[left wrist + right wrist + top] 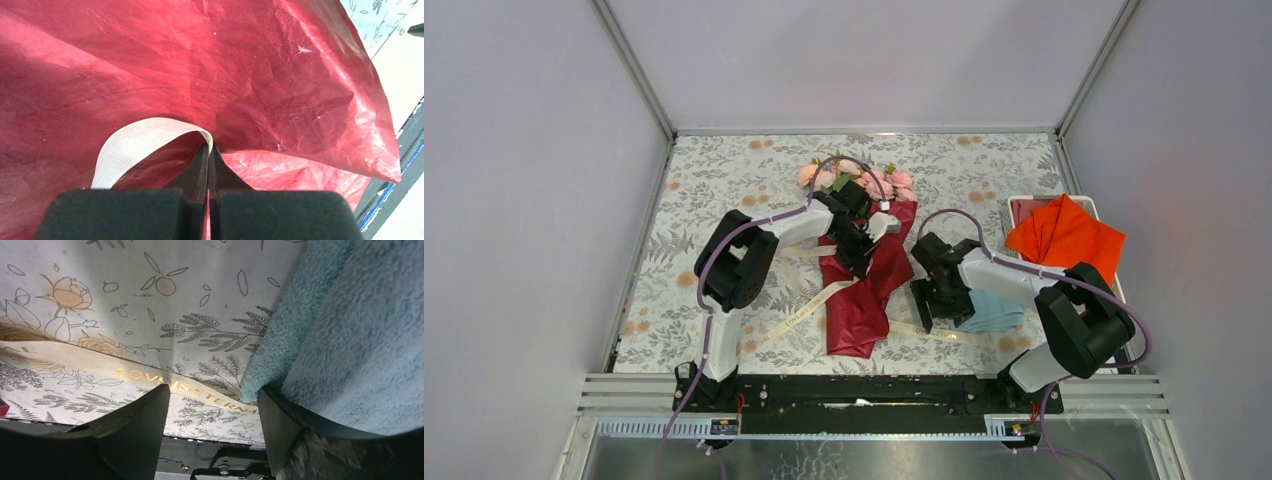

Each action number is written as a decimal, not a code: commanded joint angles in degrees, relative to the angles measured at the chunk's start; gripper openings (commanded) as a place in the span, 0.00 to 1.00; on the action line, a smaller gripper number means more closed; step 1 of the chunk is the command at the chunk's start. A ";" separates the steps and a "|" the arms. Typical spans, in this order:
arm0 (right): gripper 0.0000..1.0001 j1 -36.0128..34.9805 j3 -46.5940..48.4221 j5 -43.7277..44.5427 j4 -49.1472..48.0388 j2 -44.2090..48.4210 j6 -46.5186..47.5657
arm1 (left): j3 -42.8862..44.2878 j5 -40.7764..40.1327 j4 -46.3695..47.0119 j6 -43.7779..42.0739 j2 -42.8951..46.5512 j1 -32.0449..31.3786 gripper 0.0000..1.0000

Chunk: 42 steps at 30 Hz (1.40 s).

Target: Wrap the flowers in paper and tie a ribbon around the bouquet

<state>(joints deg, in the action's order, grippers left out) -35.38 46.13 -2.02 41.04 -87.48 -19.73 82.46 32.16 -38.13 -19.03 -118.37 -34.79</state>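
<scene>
Cream ribbon (809, 312) lies on the printed tablecloth (714, 180) left of centre and runs up and right toward the paper (861, 305).

Left gripper (861, 262): over the upper half of the paper, wrist bent down.
- Wrist view: left gripper (209, 147) has both fingers pressed flat together, no gap.
- The ribbon (135, 145) arcs in from lower left and ends at the fingertip seam; it looks pinched there.
- Crinkled crimson paper (250, 75) fills the view behind.

Flowers (856, 178): pink blooms and green leaves stick out past the far end of the paper, mid-table toward the back wall. The paper is loosely gathered around the stems and tapers toward the near edge; the stems are hidden.

Right gripper (924, 318): low over the table, just right of the paper's near end.
- Wrist view: right gripper (212, 392) has its fingers wide apart, holding nothing.
- A gold-lettered stretch of ribbon (75, 357) lies flat on the tablecloth under the gap.
- The right finger touches the edge of a light blue cloth (350, 340).

Far right: an orange-red cloth (1064, 235) sits on a white tray (1021, 203), beyond the light blue cloth (996, 312).
</scene>
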 commanded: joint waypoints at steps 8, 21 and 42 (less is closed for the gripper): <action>0.61 -9.68 -4.05 -1.25 -3.66 -3.00 -9.12 | -0.37 0.49 0.43 -1.36 1.51 -0.37 0.00; 0.56 -14.67 5.23 5.28 2.76 3.20 -9.98 | 0.47 0.11 0.21 -1.81 1.51 -0.30 0.00; 0.47 -17.97 -8.38 17.02 -10.43 1.60 -20.35 | 0.78 0.25 -0.19 -2.40 2.03 0.23 0.00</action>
<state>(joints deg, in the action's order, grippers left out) -52.40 42.50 5.04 35.73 -83.79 -35.42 82.48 32.18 -38.24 -20.08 -118.30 -34.76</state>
